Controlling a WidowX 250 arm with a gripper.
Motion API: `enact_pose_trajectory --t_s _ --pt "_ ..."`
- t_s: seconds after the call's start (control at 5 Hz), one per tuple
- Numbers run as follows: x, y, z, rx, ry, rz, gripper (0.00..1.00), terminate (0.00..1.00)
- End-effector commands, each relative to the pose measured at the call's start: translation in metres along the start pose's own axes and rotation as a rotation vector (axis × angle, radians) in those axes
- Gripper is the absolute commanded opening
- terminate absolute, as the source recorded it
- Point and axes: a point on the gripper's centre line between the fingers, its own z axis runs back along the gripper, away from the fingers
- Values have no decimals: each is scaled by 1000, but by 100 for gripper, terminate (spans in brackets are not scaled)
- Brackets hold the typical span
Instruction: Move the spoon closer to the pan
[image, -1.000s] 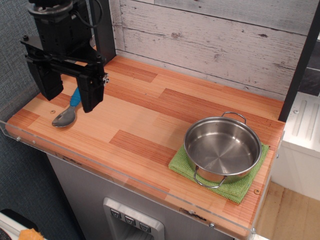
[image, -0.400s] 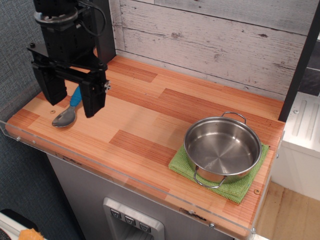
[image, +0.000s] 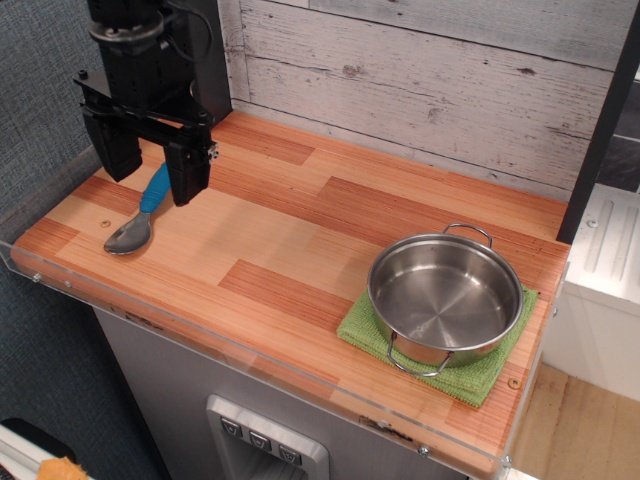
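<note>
The spoon (image: 138, 217) lies on the wooden counter at the far left, its silver bowl toward the front and its blue handle pointing back. My gripper (image: 152, 168) hangs open over the handle, one black finger on each side, and holds nothing. The shiny steel pan (image: 445, 297) sits on a green cloth (image: 365, 325) at the front right, far from the spoon.
A whitewashed plank wall (image: 420, 70) runs along the back. A clear plastic lip (image: 250, 360) edges the counter's front. A black post (image: 600, 130) stands at the right, with a white appliance (image: 610, 250) beyond it.
My gripper has moved down and slightly back and right. The spoon and pan have not moved.
</note>
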Motion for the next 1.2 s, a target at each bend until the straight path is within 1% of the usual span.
enact_pose_trajectory --t_s 0.0,0.2,0.4,0.6,0.8,1.0 --pt "42 36 -18 77 -95 -31 100 0" --pt "52 49 -38 47 -104 -29 100 0" --pt "62 57 -59 31 -95 -34 100 0" --pt "70 60 -72 25 -89 -43 100 0" --pt "73 59 -80 13 -65 -52 100 0" --pt "73 59 -83 -1 -60 -31 0 0"
